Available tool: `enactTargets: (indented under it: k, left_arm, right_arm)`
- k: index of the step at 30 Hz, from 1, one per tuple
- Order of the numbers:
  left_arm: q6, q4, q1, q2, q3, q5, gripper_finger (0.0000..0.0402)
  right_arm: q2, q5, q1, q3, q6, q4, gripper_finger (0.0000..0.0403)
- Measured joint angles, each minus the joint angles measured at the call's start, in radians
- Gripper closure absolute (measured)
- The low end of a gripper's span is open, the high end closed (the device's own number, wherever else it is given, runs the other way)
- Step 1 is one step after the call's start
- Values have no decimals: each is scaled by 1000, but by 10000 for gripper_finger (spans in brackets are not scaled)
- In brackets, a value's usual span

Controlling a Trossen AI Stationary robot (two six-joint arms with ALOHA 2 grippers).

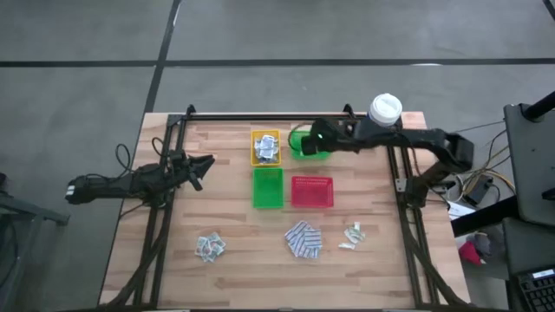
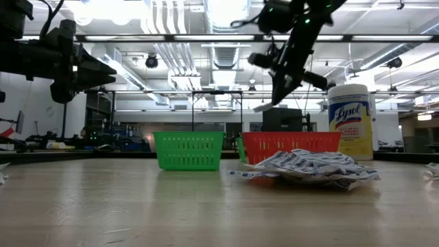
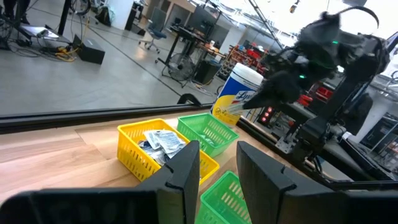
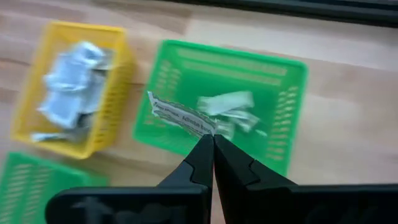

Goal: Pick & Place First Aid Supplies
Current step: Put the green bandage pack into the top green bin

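Note:
My right gripper (image 4: 213,140) is shut on a pale green strip (image 4: 180,117) and hovers over the far green tray (image 4: 231,99), where more strips (image 4: 229,107) lie. In the high view it is at the far middle of the table (image 1: 305,139). The yellow tray (image 1: 266,147) holds white-grey sachets. Three loose piles lie on the near tabletop: sachets (image 1: 210,247), blue-and-white pads (image 1: 303,240) and green strips (image 1: 353,236). My left gripper (image 3: 217,163) waits open at the table's left (image 1: 204,165), pointing level, holding nothing. My right gripper pinches one end of the pale green strip (image 4: 204,129) between its two fingertips. The fingers slant down from the table's right side. The strip sticks out sideways from the tips, lifted clear above the far green tray (image 2: 263,106).
A near green tray (image 1: 268,187) and a red tray (image 1: 312,191) stand side by side at mid-table. A yellow canister with a white lid (image 1: 385,110) stands at the far right, close to my right arm. Black frame rails run along the table's left and right sides.

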Motion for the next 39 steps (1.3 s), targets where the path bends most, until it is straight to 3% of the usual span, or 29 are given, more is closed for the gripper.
enactTargets:
  k: [4, 9, 19, 39]
  left_arm:
    - [0, 0, 0, 0, 0, -1, 293]
    - [0, 0, 0, 0, 0, -1, 293]
    - [1, -4, 0, 0, 1, -6, 293]
    - [15, -6, 0, 0, 1, -25, 293]
  right_arm:
    - [100, -57, -63, 111, -32, -98, 394]
    - [207, -162, -113, 217, -95, -100, 394]
    - [376, -204, -142, 325, -178, -171, 394]
    - [423, -191, -159, 324, -295, -230, 394]
